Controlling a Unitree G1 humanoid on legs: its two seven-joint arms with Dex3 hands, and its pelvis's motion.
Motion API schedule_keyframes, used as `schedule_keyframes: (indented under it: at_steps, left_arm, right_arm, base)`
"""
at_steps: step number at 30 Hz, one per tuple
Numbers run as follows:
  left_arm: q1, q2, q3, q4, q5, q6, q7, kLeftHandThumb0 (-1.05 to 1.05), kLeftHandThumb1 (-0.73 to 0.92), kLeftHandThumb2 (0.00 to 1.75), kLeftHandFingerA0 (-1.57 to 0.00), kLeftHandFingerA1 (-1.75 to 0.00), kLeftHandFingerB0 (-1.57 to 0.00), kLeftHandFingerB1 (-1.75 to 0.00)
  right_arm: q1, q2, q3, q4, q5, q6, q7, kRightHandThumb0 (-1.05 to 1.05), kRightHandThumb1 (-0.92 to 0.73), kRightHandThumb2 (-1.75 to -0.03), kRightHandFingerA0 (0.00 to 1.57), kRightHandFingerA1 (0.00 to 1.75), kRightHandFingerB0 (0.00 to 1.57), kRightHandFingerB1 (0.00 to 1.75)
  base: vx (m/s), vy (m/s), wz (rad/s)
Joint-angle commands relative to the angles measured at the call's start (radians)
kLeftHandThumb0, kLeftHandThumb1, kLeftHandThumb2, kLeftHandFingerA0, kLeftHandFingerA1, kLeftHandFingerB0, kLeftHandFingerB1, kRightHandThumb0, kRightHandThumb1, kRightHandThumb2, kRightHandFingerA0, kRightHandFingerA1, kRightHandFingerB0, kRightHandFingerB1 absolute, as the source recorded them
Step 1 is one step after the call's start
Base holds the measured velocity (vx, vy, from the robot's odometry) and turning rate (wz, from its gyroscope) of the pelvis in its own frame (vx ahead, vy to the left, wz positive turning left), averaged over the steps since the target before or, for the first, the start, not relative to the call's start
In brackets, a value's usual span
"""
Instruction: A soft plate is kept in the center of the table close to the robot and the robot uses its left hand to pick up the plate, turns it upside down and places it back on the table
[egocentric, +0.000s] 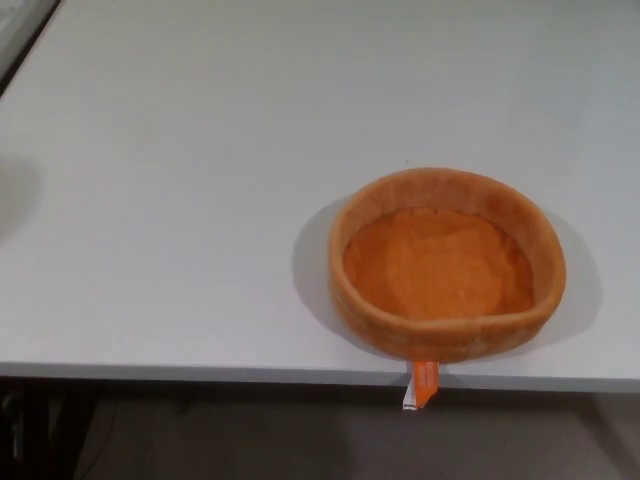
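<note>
While neither robot hand shows in the head view, so their state cannot be told, the item to be handled sits in plain sight: one round, orange, soft fabric plate with a raised plush rim (447, 263), lying open side up on the flat white table (180, 200). Position: right of centre, hard against the near edge, its front wall level with the table lip. Attachment: one small orange-and-white label tag (423, 385), hanging from the plate's near side below the table edge. Condition: upright, not yet turned; nothing holds it.

Step judged in hand: approach and first grasp by the left hand. Handling notes, offered as judgement: the rim looks pliant and will likely buckle under a pinch, so the thumb should go inside the wall and the fingers outside, on the plate's left side, which the left arm reaches first. A firm hold before lifting would guard against the plate sliding off the near edge. The turn needs clearance above the table.
</note>
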Motion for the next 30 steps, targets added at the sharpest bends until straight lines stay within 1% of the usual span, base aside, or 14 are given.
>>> schedule_keyframes:
  at_steps: [1, 8, 9, 10, 15, 16, 20, 21, 23, 24, 25, 27, 29, 30]
  left_arm:
    - [0.146, 0.008, -0.012, -0.130, -0.081, -0.571, -0.086, -0.80, 0.85, 0.66, -0.29, -0.39, -0.28, -0.32]
    - [0.158, 0.006, -0.011, -0.131, -0.075, -0.585, -0.079, -0.83, 0.86, 0.66, -0.29, -0.39, -0.29, -0.33]
    - [0.157, 0.007, -0.011, -0.129, -0.075, -0.589, -0.080, -0.82, 0.86, 0.66, -0.29, -0.39, -0.28, -0.33]
    - [0.157, 0.007, -0.011, -0.126, -0.078, -0.592, -0.082, -0.82, 0.85, 0.66, -0.29, -0.39, -0.29, -0.32]
    - [0.151, 0.006, -0.009, -0.116, -0.088, -0.612, -0.090, -0.82, 0.86, 0.66, -0.28, -0.40, -0.28, -0.32]
    - [0.155, 0.003, -0.009, -0.123, -0.102, -0.613, -0.095, -0.82, 0.84, 0.66, -0.29, -0.39, -0.29, -0.32]
    - [0.164, -0.011, -0.005, -0.138, -0.135, -0.628, -0.101, -0.81, 0.84, 0.66, -0.28, -0.41, -0.29, -0.32]
    - [0.180, -0.009, -0.001, -0.167, -0.145, -0.627, -0.098, -0.78, 0.65, 1.06, -0.20, -0.51, -0.17, -0.45]
    - [0.196, -0.009, 0.005, -0.201, -0.171, -0.627, -0.101, -0.79, 0.65, 1.06, -0.21, -0.52, -0.18, -0.45]
    - [0.207, -0.010, 0.006, -0.221, -0.189, -0.621, -0.106, -0.82, 0.84, 0.66, -0.26, -0.41, -0.28, -0.31]
    - [0.213, -0.010, 0.009, -0.236, -0.196, -0.621, -0.105, -0.79, 0.65, 1.06, -0.20, -0.51, -0.18, -0.45]
    - [0.223, -0.007, 0.021, -0.270, -0.226, -0.646, -0.105, -0.81, 0.66, 1.08, -0.23, -0.53, -0.19, -0.45]
    - [0.221, -0.006, 0.039, -0.271, -0.225, -0.671, -0.100, -0.84, 0.87, 0.67, -0.29, -0.43, -0.30, -0.33]
    - [0.221, -0.008, 0.051, -0.277, -0.224, -0.678, -0.093, -0.86, 0.87, 0.67, -0.32, -0.43, -0.32, -0.33]
  right_arm:
    - [0.166, -0.081, -0.087, -0.165, 0.213, -0.425, 0.251, -0.70, -0.77, -0.64, 0.61, 0.38, 0.36, 0.33]
    - [0.192, -0.074, -0.093, -0.187, 0.217, -0.437, 0.258, -0.71, -0.77, -0.65, 0.60, 0.39, 0.38, 0.35]
    - [0.184, -0.073, -0.095, -0.171, 0.221, -0.443, 0.265, -0.69, -0.62, -0.96, 0.52, 0.54, 0.32, 0.49]
    - [0.172, -0.073, -0.097, -0.143, 0.219, -0.453, 0.269, -0.68, -0.63, -0.96, 0.53, 0.55, 0.31, 0.48]
    - [0.143, -0.070, -0.103, -0.088, 0.220, -0.492, 0.279, -0.65, -0.63, -0.95, 0.53, 0.55, 0.31, 0.48]
    - [0.150, -0.067, -0.104, -0.108, 0.233, -0.481, 0.291, -0.63, -0.76, -0.65, 0.61, 0.39, 0.38, 0.35]
    - [0.193, -0.069, -0.104, -0.193, 0.210, -0.463, 0.265, -0.66, -0.77, -0.64, 0.61, 0.39, 0.37, 0.34]
    - [0.193, -0.067, -0.106, -0.197, 0.231, -0.461, 0.286, -0.68, -0.77, -0.64, 0.60, 0.40, 0.37, 0.34]
    - [0.194, -0.065, -0.107, -0.197, 0.235, -0.457, 0.292, -0.69, -0.77, -0.64, 0.60, 0.39, 0.38, 0.34]
    - [0.197, -0.067, -0.108, -0.198, 0.231, -0.460, 0.290, -0.70, -0.77, -0.64, 0.60, 0.39, 0.38, 0.34]
    - [0.195, -0.067, -0.110, -0.192, 0.231, -0.464, 0.293, -0.67, -0.77, -0.64, 0.60, 0.38, 0.37, 0.35]
    - [0.170, -0.064, -0.115, -0.142, 0.241, -0.473, 0.313, -0.67, -0.77, -0.65, 0.61, 0.38, 0.37, 0.34]
    - [0.161, -0.060, -0.118, -0.120, 0.260, -0.484, 0.337, -0.67, -0.62, -0.95, 0.52, 0.54, 0.32, 0.49]
    - [0.156, -0.061, -0.120, -0.108, 0.258, -0.486, 0.338, -0.67, -0.62, -0.95, 0.53, 0.54, 0.32, 0.48]
  base:
    - [0.00, 0.000, 0.00]
    - [0.00, 0.000, 0.00]
    - [0.00, 0.000, 0.00]
    - [0.00, 0.000, 0.00]
    - [0.00, 0.000, 0.00]
    - [0.00, 0.000, 0.00]
    - [0.00, 0.000, 0.00]
    - [0.00, 0.000, 0.00]
    - [0.00, 0.000, 0.00]
    - [0.00, 0.000, 0.00]
    - [0.00, 0.000, 0.00]
    - [0.00, 0.000, 0.00]
    - [0.00, 0.000, 0.00]
    - [0.00, 0.000, 0.00]
